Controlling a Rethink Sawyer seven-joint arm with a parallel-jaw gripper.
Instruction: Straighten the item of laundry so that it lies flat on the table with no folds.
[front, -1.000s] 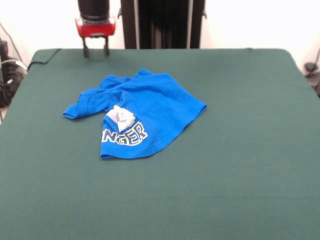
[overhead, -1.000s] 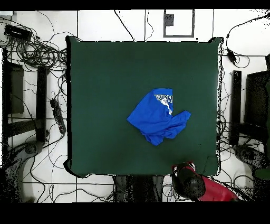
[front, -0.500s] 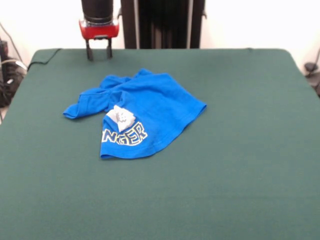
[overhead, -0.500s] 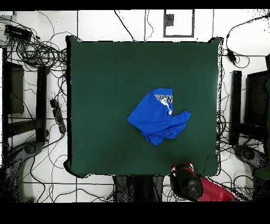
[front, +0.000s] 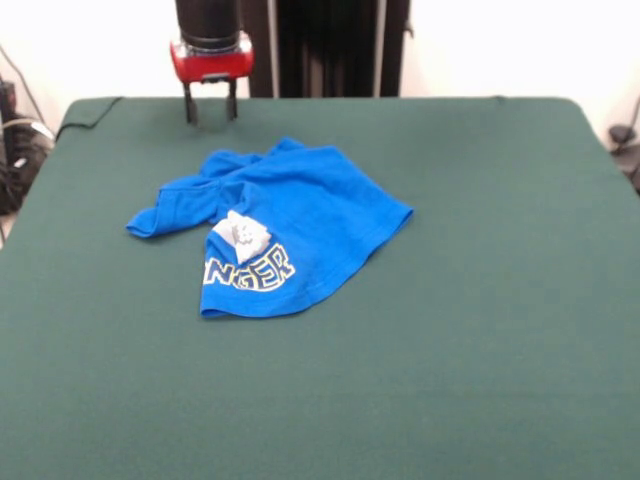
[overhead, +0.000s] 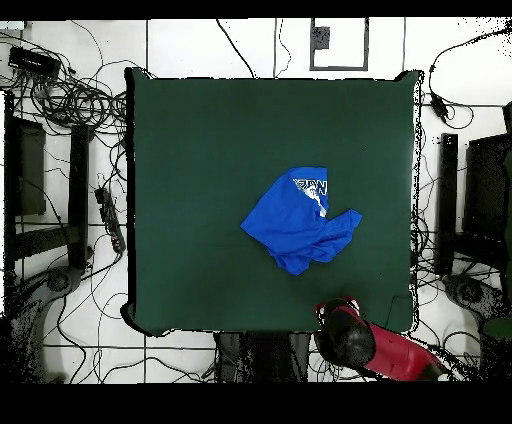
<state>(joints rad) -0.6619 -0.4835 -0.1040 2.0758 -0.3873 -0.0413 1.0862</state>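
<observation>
The small bright blue cotton T-shirt (front: 268, 228) lies crumpled on the large dark green felt-covered table (front: 480, 300), a little toward the robot's side of the middle and clear of every edge. In the front view the red and black gripper (front: 210, 103) hangs over the far strip of the table, beyond the shirt's far left part, with bare green cloth showing between its two dark fingers (front: 189, 105) and the nearest blue fabric. The two fingers stand apart with a gap between them, and nothing is in that gap. Whether the tips touch the felt cannot be told. In the overhead view the gripper (overhead: 338, 306) sits at the table's bottom edge, below and slightly right of the T-shirt (overhead: 298, 221), not touching it; the table (overhead: 200, 150) stretches wide and bare above and to the left.

The shirt is not flat. Its larger part spreads as a smooth rounded panel toward the right of the front view, ending in a curved hem. The left part is bunched into ridges, with a narrow folded piece reaching out to the left like a sleeve. Near the front edge a fold turns up a white-and-grey pixelated patch (front: 241, 234), and just below it white outlined block letters (front: 250, 270) curve along the hem, only partly readable because the cloth folds over them.
</observation>
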